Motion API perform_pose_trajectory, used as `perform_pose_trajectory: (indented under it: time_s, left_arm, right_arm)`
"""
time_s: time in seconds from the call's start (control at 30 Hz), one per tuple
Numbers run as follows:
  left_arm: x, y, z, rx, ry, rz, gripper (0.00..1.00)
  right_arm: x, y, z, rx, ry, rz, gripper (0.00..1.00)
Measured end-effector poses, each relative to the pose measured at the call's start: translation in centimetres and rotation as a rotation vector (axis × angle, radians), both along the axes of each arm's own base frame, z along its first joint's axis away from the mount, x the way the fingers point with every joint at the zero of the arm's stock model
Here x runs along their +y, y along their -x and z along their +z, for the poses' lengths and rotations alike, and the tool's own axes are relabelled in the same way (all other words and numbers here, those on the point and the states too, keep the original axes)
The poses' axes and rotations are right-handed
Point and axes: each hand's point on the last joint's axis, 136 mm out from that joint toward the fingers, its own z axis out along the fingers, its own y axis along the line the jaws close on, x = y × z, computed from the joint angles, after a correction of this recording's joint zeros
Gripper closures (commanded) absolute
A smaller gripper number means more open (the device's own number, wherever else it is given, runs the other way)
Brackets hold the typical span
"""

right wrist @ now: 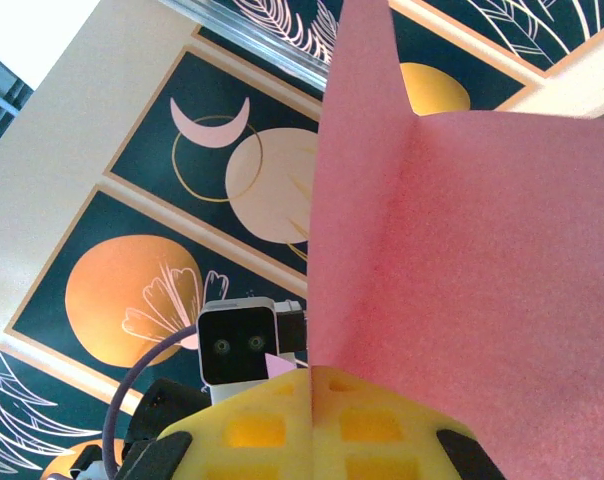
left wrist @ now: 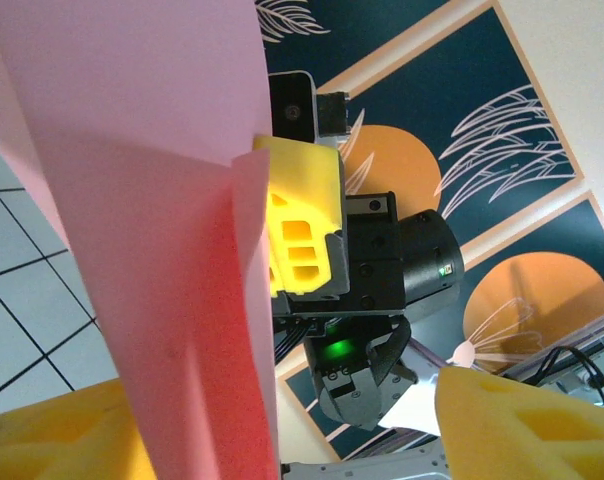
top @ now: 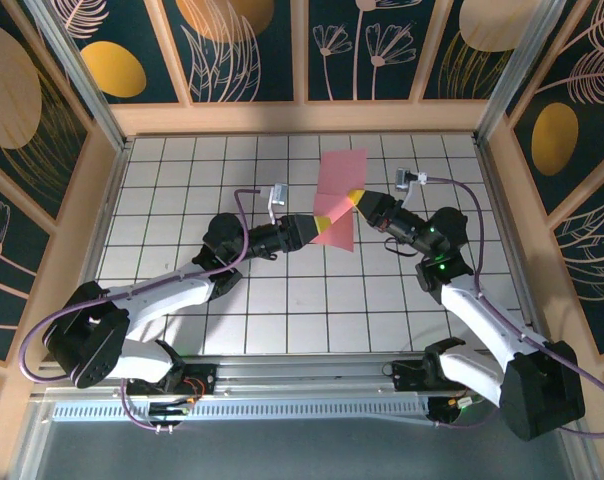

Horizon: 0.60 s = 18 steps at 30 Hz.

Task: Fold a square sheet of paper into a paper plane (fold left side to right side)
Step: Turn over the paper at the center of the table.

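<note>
**A:** Where is the paper?

**B:** The thin salmon-pink paper sheet (top: 339,178) is between the two arms, over the far-middle squares of the white grid-tiled table (top: 182,200). It is folded, with two flaps meeting at an angle along a crease. In the right wrist view the wider flap (right wrist: 462,250) spreads up and to the right of that crease.

**A:** Which arm has hold of it?

**B:** The right gripper (top: 354,197). In its own wrist view its yellow foam fingers (right wrist: 382,430) are pressed together. The pink edge comes straight out of the seam between them, so it is clamped on the sheet.

**A:** And the left gripper?

**B:** The left gripper (top: 323,221) reaches in from the left, with its tip at the nearer part of the sheet, just beside the right gripper. In the left wrist view its two yellow fingers (left wrist: 527,420) sit at the bottom corners, well apart. The paper (left wrist: 132,200) hangs between them, closer to the left-hand finger. The jaws are parted, with a clear gap on one side of the paper, so they are not pinching it.

**A:** Does the nearer finger touch the paper?

**B:** I cannot tell.

**A:** Anything else around it?

**B:** In the left wrist view, the right gripper's yellow finger lies against the pink edge. Dark-blue wall panels with orange discs (top: 112,70) ring the table.
</note>
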Motion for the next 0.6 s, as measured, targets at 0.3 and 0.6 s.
perform_pose_trajectory:
  time_s: [0.3, 0.6]
  left_arm:
    - [0.0, -0.4, -0.4, 0.009, -0.013, 0.018, 0.70]
    - [-0.1, -0.6, -1.2, 0.031, -0.041, 0.027, 0.91]
  right_arm:
    - [0.0, 0.0, 0.0, 0.000, 0.000, 0.000, 0.97]
    - [0.0, 0.1, -0.2, 0.005, 0.011, -0.002, 0.87]
